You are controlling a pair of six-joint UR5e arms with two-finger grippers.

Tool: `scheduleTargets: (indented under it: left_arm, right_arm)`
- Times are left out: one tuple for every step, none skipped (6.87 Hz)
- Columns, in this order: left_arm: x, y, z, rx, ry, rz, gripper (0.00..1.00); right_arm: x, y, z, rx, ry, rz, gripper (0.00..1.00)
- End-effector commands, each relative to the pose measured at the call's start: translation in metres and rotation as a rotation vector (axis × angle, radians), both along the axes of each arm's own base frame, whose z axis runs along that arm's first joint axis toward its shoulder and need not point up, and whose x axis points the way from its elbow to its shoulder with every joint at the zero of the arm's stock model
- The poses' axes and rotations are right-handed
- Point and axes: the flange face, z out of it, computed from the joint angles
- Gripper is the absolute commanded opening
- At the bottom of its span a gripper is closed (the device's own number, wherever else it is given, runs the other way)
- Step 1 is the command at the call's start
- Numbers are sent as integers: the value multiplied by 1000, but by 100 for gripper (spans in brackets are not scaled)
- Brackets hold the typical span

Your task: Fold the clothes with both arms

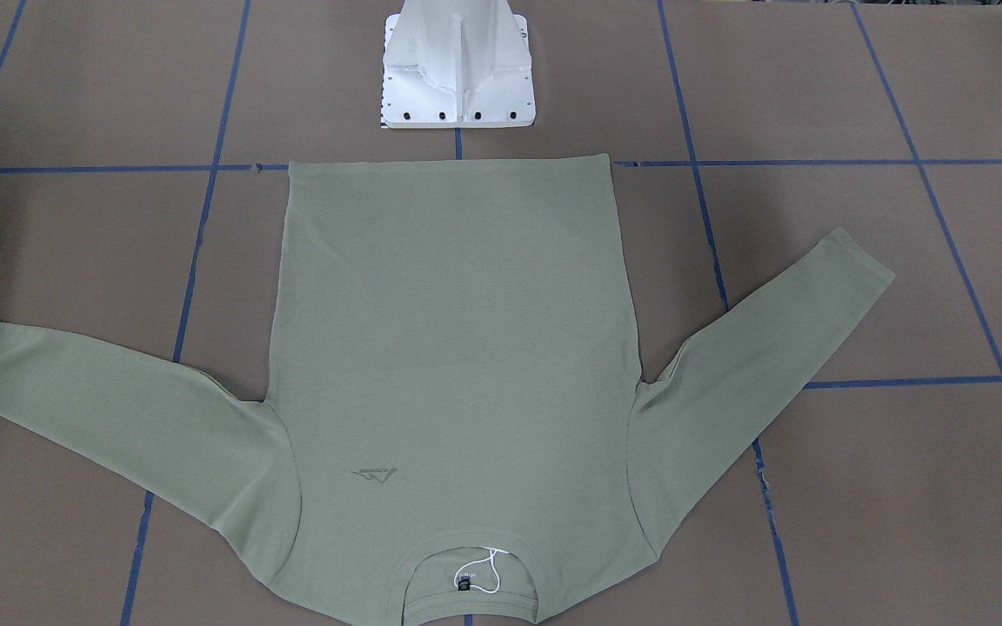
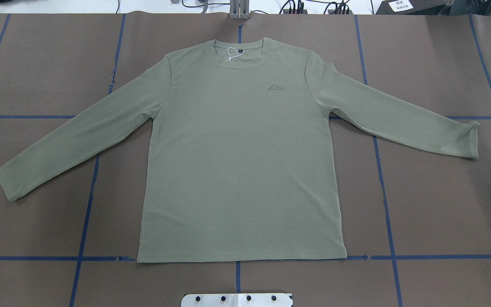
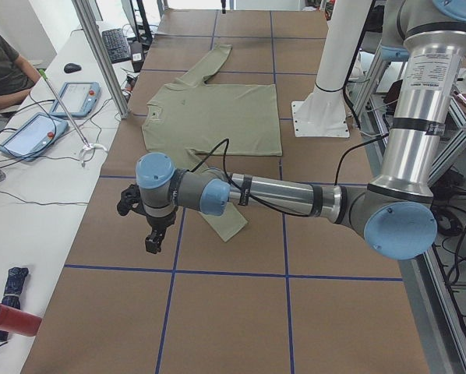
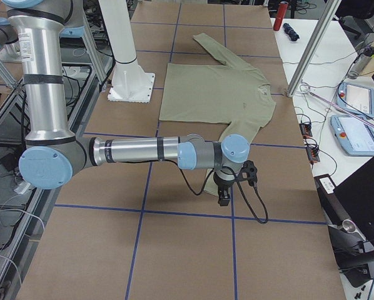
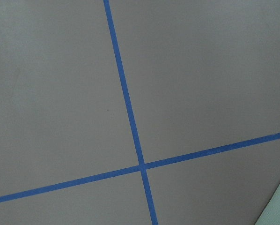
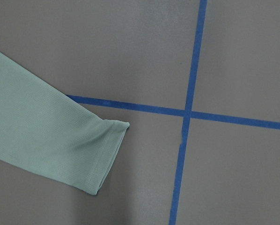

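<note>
The sage-green long-sleeved shirt (image 2: 241, 162) lies flat and face up on the brown table, sleeves spread to both sides, neck away from the robot's base; it also shows in the front view (image 1: 457, 348). The left gripper (image 3: 153, 241) shows only in the exterior left view, hanging above the table just beyond the near sleeve's cuff (image 3: 229, 226); I cannot tell if it is open. The right gripper (image 4: 224, 197) shows only in the two exterior views, above the other sleeve's cuff (image 6: 102, 154); I cannot tell its state. Neither wrist view shows fingers.
The white pedestal base (image 1: 457, 78) stands at the shirt's hem side. Blue tape lines (image 2: 384, 187) grid the table. A metal post (image 3: 100, 54), tablets (image 3: 77, 97) and a seated person are on the operators' side. A red cylinder (image 3: 11, 319) lies on the white desk.
</note>
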Motion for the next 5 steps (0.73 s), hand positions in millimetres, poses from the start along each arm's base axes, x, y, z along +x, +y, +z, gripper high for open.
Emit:
scheduleTargets:
  left_arm:
    - [8,4,-12,7,109,28,100]
    - [9,4,-12,7,114,31,100]
    - [10,4,-13,11,114,31,100]
    - [9,5,-17,17,114,31,100]
    - [9,5,-19,25,114,35,100]
  right_arm:
    - [-10,-5,46,48,-24,18,100]
    - [-38,-14,45,40,-45,70,100]
    - [-62,-19,30,14,-77,146,100]
    - [-73,-25,28,-4,-92,173,100]
    - [-77,-36,23,-19,-97,188,100]
